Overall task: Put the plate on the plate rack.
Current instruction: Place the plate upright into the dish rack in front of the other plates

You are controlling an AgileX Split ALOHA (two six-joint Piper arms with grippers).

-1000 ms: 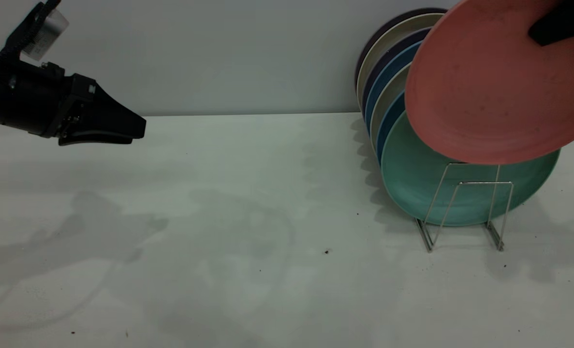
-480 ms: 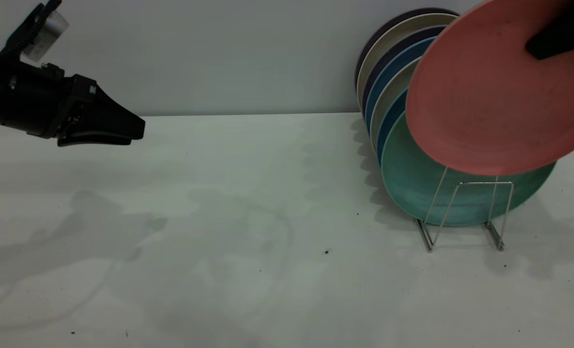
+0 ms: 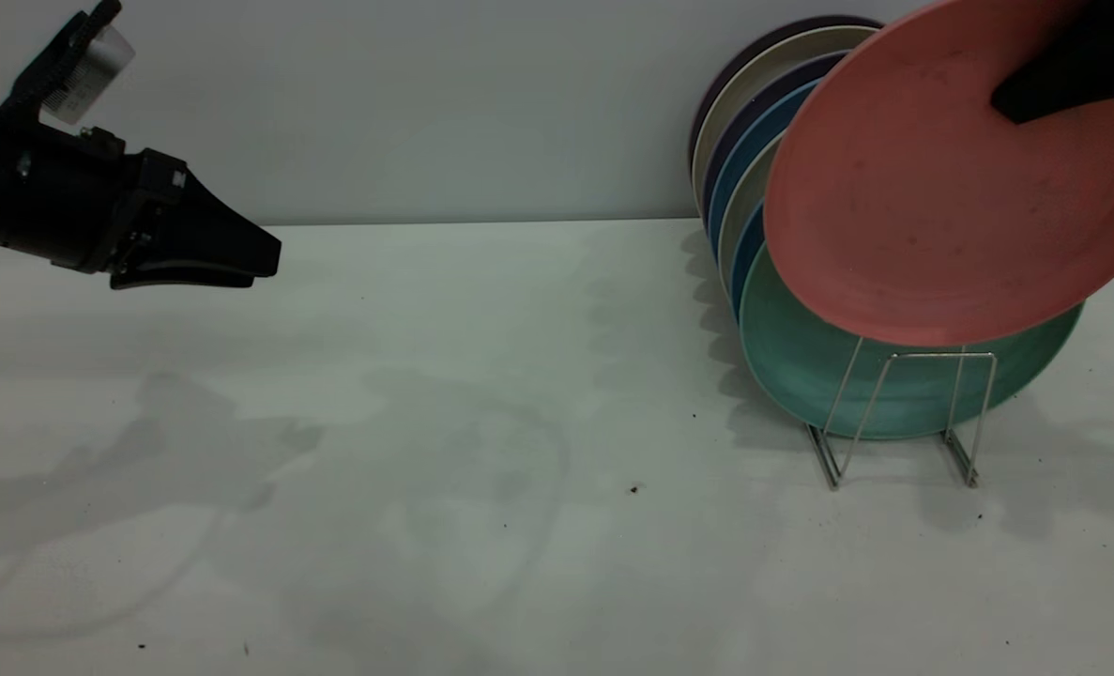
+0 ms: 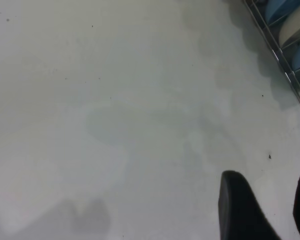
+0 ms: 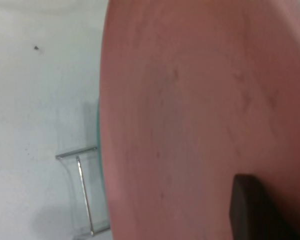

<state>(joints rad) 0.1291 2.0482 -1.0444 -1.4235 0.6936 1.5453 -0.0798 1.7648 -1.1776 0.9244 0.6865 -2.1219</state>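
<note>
The salmon-pink plate (image 3: 941,188) hangs tilted in the air at the far right, its lower rim just above the front loops of the silver wire plate rack (image 3: 904,413). My right gripper (image 3: 1035,94) is shut on the plate's upper rim; one dark finger (image 5: 250,205) lies across the plate's face (image 5: 190,100) in the right wrist view. The rack's front loops (image 5: 82,190) show beyond the plate there. My left gripper (image 3: 270,258) hovers at the far left, high above the table; its two fingers (image 4: 240,205) stand apart with nothing between them.
A mint-green plate (image 3: 801,366) stands in the rack right behind the front loops. Behind it stand several more plates, blue, cream and dark (image 3: 744,141), leaning toward the wall. The rack's rail (image 4: 280,60) crosses the left wrist view's corner. The white table (image 3: 472,451) spreads leftward.
The pink plate has come down and shifted left in the right gripper, covering more of the green plate. The left arm has barely moved.
</note>
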